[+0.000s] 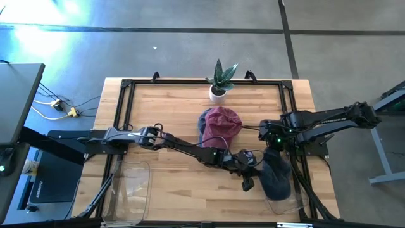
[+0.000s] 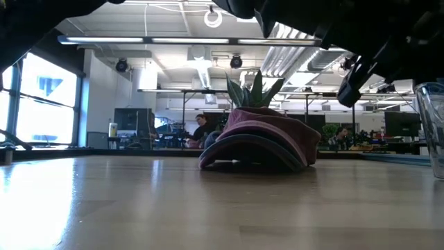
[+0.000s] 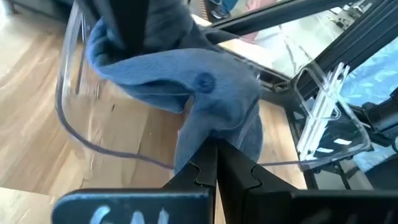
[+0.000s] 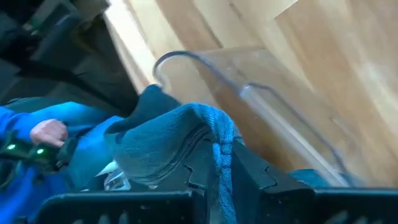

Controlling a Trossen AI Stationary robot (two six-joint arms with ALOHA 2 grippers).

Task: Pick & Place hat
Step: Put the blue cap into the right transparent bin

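Observation:
A dark blue hat (image 1: 277, 177) hangs above the clear bin (image 1: 285, 204) at the table's near right corner. My right gripper (image 1: 274, 149) is shut on its upper part. My left gripper (image 1: 253, 166) reaches across from the left and is shut at the hat's left edge. In the left wrist view the blue hat (image 3: 186, 81) droops in front of my shut fingers, with the right gripper (image 3: 124, 25) above it. A maroon hat (image 1: 223, 120) lies on top of a grey-blue one (image 1: 204, 130) at mid table, also seen in the low view as the stacked hats (image 2: 260, 142). My left gripper has its two fingers shut at the hat's left edge (image 3: 194, 140), coming level from the table's left; the cloth reaches only to their free ends. My right gripper pinches a bunched fold with a seamed edge (image 4: 214, 134) between its fingers (image 4: 249, 168), from above; the hat is lifted clear and hangs below.
A potted plant (image 1: 219, 81) stands at the far edge. A second clear bin (image 1: 130, 190) sits at the near left corner. A black frame rail (image 1: 291, 107) borders the table. Bare wood lies between the stacked hats and the near edge.

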